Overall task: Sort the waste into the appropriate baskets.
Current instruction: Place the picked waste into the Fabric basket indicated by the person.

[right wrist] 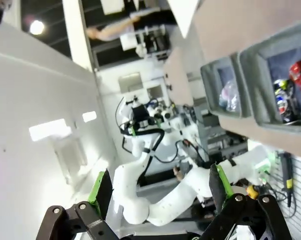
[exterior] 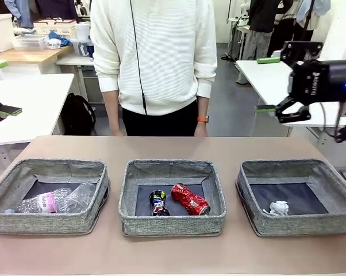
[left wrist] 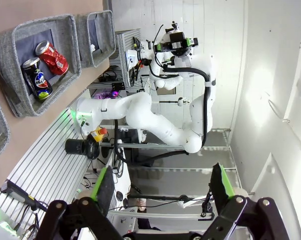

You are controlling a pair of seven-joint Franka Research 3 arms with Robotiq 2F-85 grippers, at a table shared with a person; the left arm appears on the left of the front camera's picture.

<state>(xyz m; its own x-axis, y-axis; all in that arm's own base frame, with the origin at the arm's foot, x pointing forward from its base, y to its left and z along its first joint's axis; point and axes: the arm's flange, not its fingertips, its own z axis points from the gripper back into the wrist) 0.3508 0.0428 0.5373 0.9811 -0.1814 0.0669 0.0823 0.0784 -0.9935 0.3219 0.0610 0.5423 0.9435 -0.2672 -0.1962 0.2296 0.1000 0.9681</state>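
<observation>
Below and left of the right gripper (exterior: 276,112), jaws spread and empty: crushed red can (exterior: 190,199) beside crushed dark can (exterior: 157,202) in middle basket (exterior: 173,221).

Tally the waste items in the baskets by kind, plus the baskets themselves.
Bottle: 1
Cup: 1
Cans: 2, red and dark
Paper ball: 1
Baskets: 3, left, middle, right
Total: 5 waste items, 3 baskets
</observation>
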